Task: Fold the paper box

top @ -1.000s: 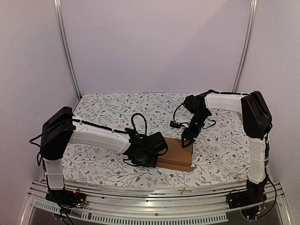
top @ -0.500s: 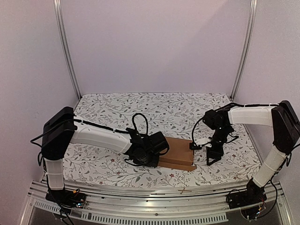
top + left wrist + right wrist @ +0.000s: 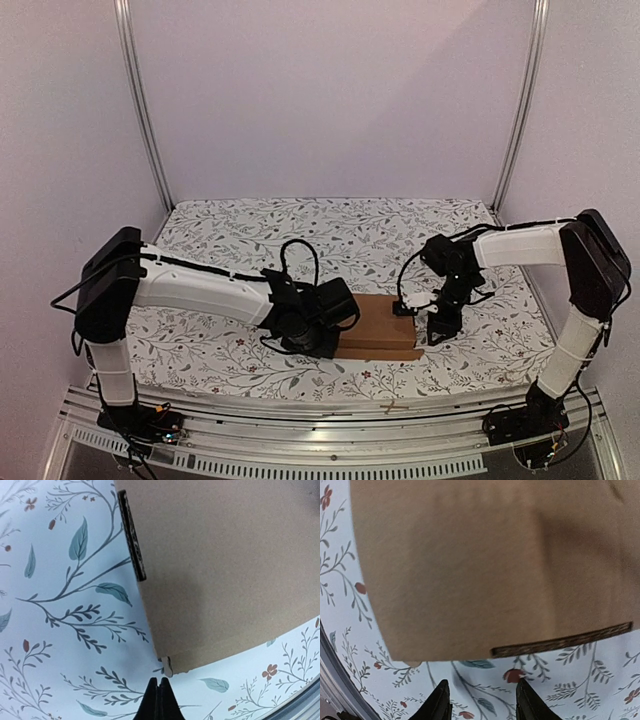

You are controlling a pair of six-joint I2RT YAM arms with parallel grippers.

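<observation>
Paper box (image 3: 382, 322): closed, lying flat on the floral surface (image 3: 230, 232), toward the 6 o'clock edge, slightly right of centre

Left end effector (image 3: 158, 699): fingers pressed together, gripping nothing, tip just beside a box corner; contact cannot be confirmed. In the top view it sits at the box's 9 o'clock end

Right end effector (image 3: 482, 704): fingers (image 3: 439, 702) spread, holding nothing, over bare surface just off the box's edge, where the corrugated flap edge (image 3: 560, 642) shows. In the top view it stands at the box's 3 o'clock end
</observation>
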